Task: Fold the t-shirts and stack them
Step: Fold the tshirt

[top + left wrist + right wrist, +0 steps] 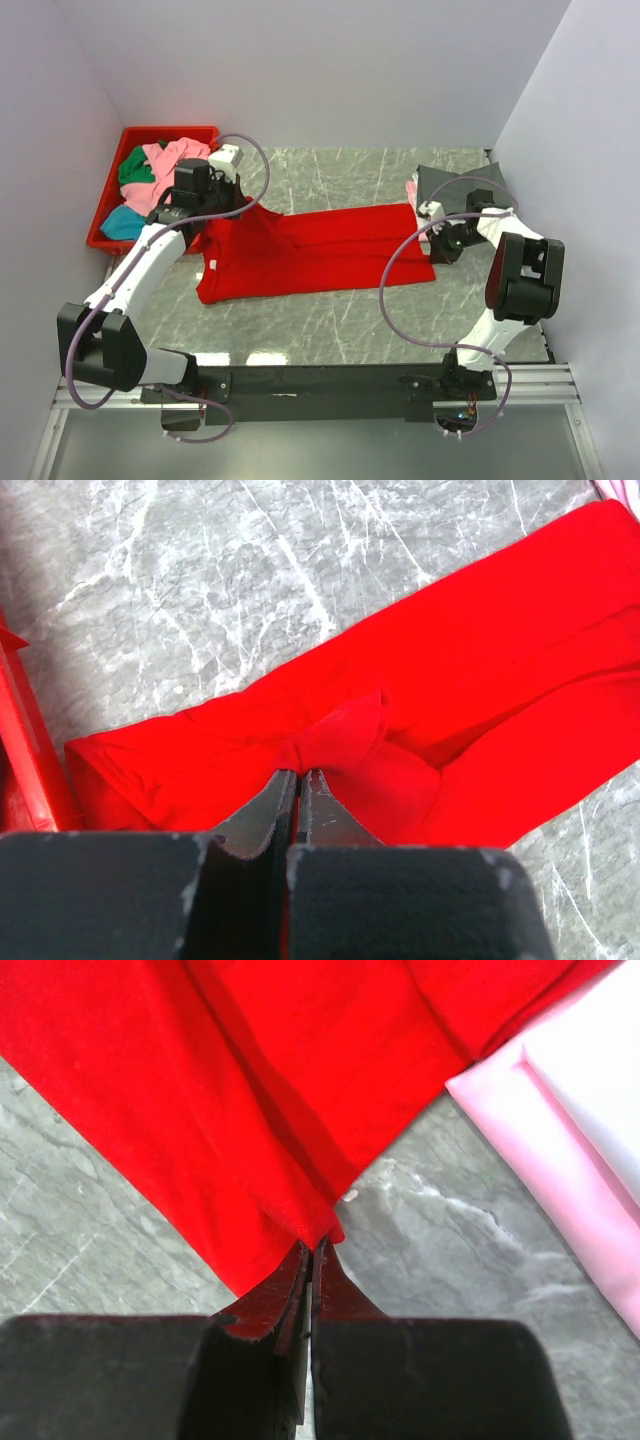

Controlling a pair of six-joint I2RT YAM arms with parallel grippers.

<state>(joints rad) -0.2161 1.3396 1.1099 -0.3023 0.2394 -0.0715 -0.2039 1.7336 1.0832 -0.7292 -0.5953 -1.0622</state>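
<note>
Left end effector (298,773) tight on red t-shirt (500,670)

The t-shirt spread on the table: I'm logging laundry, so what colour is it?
The t-shirt is bright red, clearest in the top external view.

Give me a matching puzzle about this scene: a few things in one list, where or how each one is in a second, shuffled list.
Things:
1. red tee
2. green tee
3. grey tee
4. left gripper

Places or states:
A. in the bin
B. lying flat at the far right of the table
C. spread across the middle of the table
D. shut on a pinch of red cloth

Pairs: 1-C, 2-A, 3-B, 4-D
</note>
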